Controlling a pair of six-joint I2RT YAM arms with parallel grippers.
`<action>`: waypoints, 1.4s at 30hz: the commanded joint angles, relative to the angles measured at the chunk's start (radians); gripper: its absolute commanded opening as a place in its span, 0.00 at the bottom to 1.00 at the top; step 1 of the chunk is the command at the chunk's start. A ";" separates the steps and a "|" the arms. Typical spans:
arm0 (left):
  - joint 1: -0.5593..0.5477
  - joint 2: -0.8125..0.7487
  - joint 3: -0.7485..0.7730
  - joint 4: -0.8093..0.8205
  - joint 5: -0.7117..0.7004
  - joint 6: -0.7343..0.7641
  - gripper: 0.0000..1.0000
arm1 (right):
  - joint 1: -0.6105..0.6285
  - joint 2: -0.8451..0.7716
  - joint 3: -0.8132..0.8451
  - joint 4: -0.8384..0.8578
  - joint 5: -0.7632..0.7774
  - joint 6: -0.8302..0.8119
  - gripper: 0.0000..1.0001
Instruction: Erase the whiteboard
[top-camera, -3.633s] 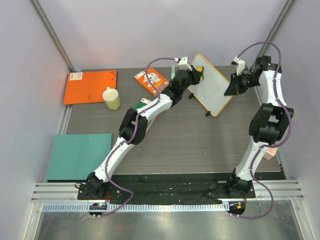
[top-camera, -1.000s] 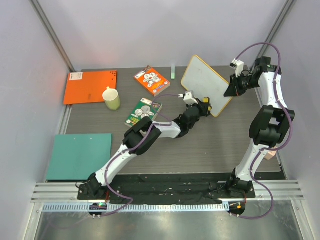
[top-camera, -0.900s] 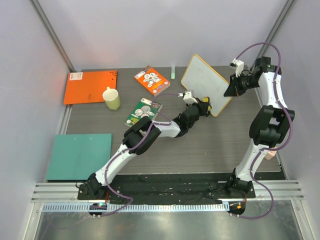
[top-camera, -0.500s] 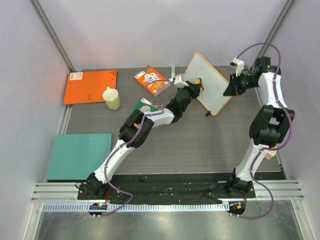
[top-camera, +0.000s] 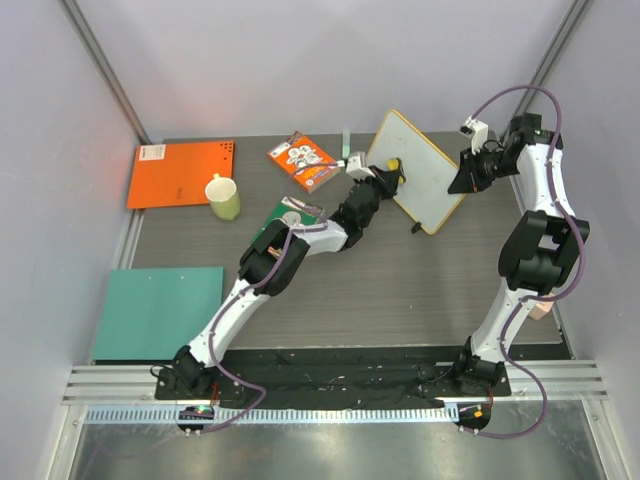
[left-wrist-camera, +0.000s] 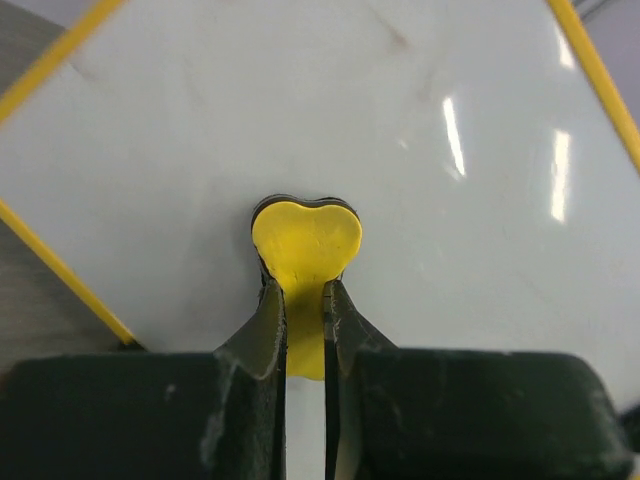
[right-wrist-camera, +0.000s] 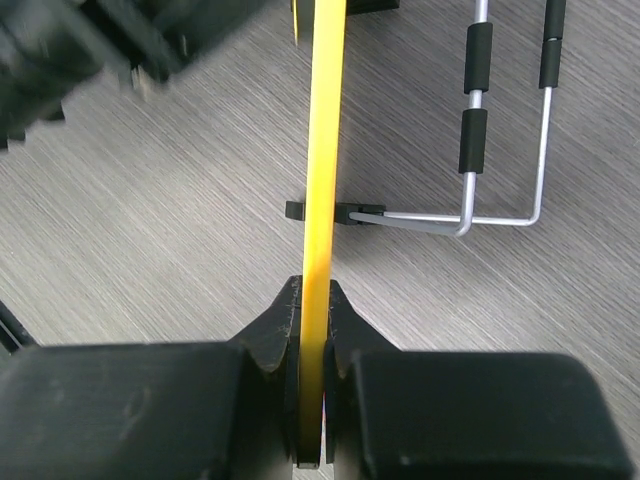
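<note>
The whiteboard (top-camera: 428, 172), white with a thin yellow-orange frame, stands tilted at the back right of the table. My right gripper (top-camera: 463, 181) is shut on its right edge; the right wrist view shows the yellow frame (right-wrist-camera: 322, 120) edge-on between the jaws of that gripper (right-wrist-camera: 312, 300). My left gripper (top-camera: 388, 170) is shut on a yellow heart-shaped eraser (left-wrist-camera: 306, 238) and presses it against the board's face (left-wrist-camera: 460, 110) near the upper left. The board's face looks clean apart from faint smudges.
An orange sheet (top-camera: 180, 172) and a cream cup (top-camera: 224, 197) lie at the back left, and a teal sheet (top-camera: 158, 312) at the front left. Two printed cards (top-camera: 303, 160) (top-camera: 285, 222) lie near the left arm. The board's wire stand (right-wrist-camera: 500, 220) shows behind it.
Over the last second my left gripper has carried the eraser from the board's lower edge up and left across its face. It is still moving. The right gripper holds still.
</note>
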 joint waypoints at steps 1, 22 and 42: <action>-0.132 -0.055 -0.114 0.034 0.058 0.022 0.00 | 0.061 0.075 -0.071 -0.306 0.036 -0.128 0.01; 0.027 -0.048 -0.001 -0.082 -0.058 0.051 0.00 | 0.060 0.057 -0.079 -0.309 0.041 -0.128 0.01; 0.091 -0.446 -0.318 -0.196 0.176 0.211 0.00 | 0.057 0.057 0.010 -0.375 0.053 -0.133 0.01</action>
